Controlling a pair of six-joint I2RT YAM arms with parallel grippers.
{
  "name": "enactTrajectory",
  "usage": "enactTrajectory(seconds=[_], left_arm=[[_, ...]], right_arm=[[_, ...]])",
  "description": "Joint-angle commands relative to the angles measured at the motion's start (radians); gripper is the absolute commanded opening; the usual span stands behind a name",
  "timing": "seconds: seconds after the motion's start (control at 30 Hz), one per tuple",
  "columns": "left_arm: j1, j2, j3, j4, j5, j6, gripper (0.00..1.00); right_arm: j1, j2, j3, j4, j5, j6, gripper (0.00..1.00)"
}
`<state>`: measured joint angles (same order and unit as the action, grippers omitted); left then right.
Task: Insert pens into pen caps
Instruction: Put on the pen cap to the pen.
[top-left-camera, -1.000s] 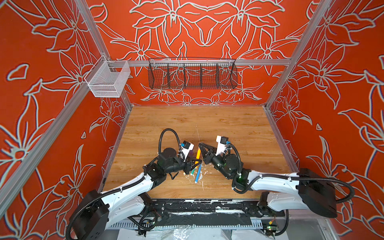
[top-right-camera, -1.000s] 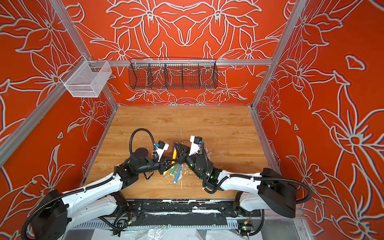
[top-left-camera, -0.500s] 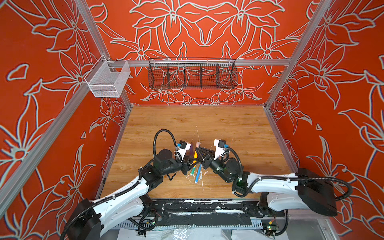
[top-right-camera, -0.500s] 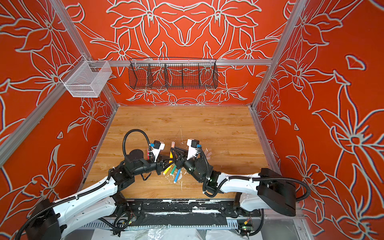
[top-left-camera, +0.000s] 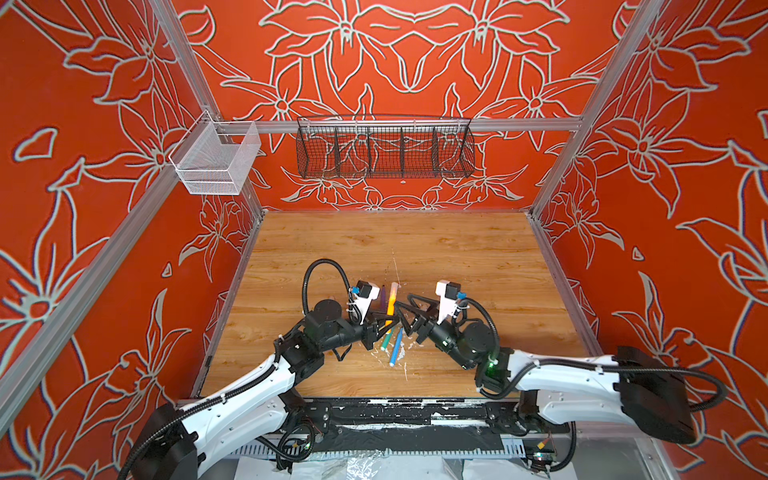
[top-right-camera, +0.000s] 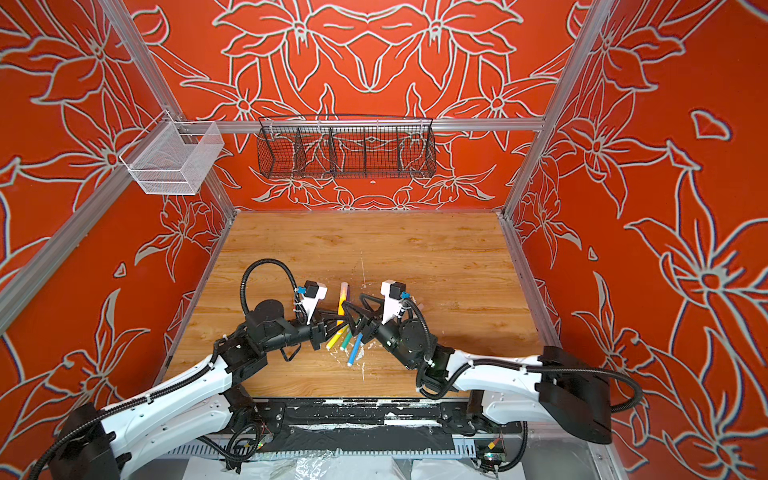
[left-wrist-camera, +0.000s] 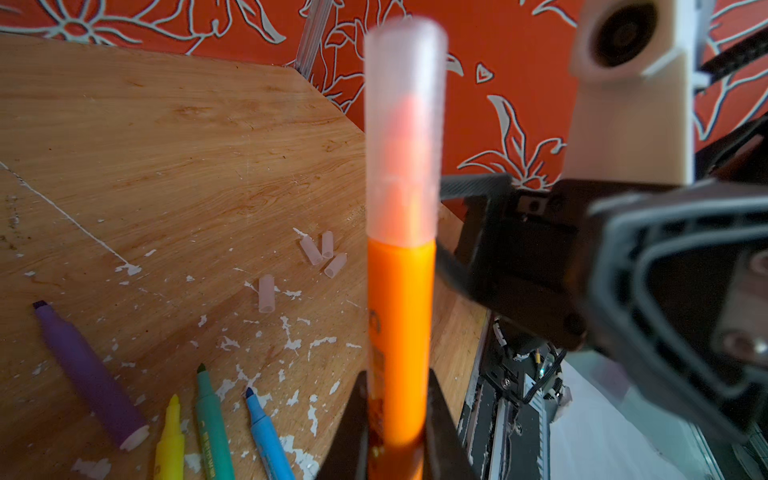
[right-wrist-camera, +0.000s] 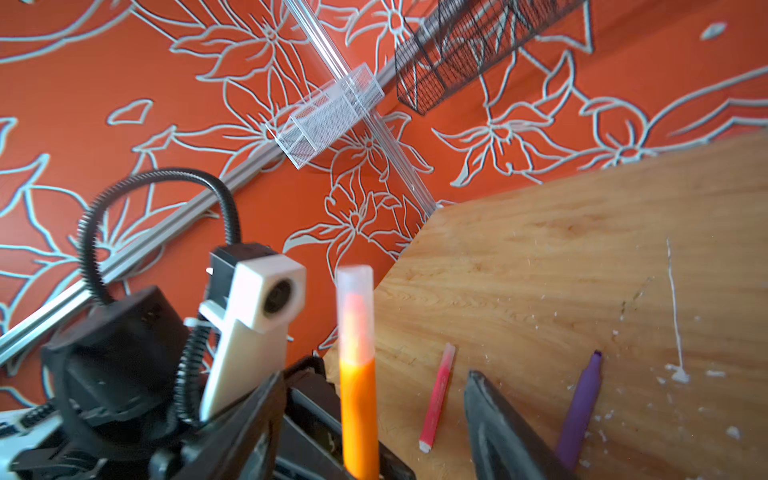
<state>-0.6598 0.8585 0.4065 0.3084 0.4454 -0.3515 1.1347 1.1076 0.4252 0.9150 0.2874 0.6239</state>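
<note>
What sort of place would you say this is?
Probably a purpose-built robot test booth: red floral wall panels in aluminium framing enclose a wooden tabletop, with the left arm and right arm mounted at its front edge. A wire basket hangs on the rail.

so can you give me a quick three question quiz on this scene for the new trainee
1. Open or shut: how does the right tool stand?
2. What grips the orange pen, which already wears a cap?
A. the left tool
B. the right tool
C. nothing, it lies on the table
3. In the left wrist view, how many loose caps lie on the table?

Key:
1. Open, with a finger on either side of the pen and clear of it.
2. A.
3. Four: three close together and one apart.
</note>
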Motion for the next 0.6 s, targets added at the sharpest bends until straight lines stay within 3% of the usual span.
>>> enactTrajectory(seconds=[0.0, 0.1, 0.3, 0.57], left_arm=[[0.003, 0.001, -0.005, 0.016, 0.001, 0.035, 0.0], [0.003, 0.002, 0.008, -0.004, 0.007, 0.054, 0.0], [0.003, -0.006, 0.012, -0.02, 0.007, 0.067, 0.0], [0.002, -0.009, 0.028, -0.052, -0.002, 0.085, 0.0]], right_arm=[[0.006, -0.103, 0.06, -0.188, 0.078, -0.047, 0.69], [-0.001, -0.142, 0.157, -0.379, 0.142, -0.051, 0.62], [-0.014, -0.088, 0.29, -0.548, 0.145, -0.02, 0.6], [-0.045, 0.068, 0.404, -0.597, 0.043, 0.042, 0.55]])
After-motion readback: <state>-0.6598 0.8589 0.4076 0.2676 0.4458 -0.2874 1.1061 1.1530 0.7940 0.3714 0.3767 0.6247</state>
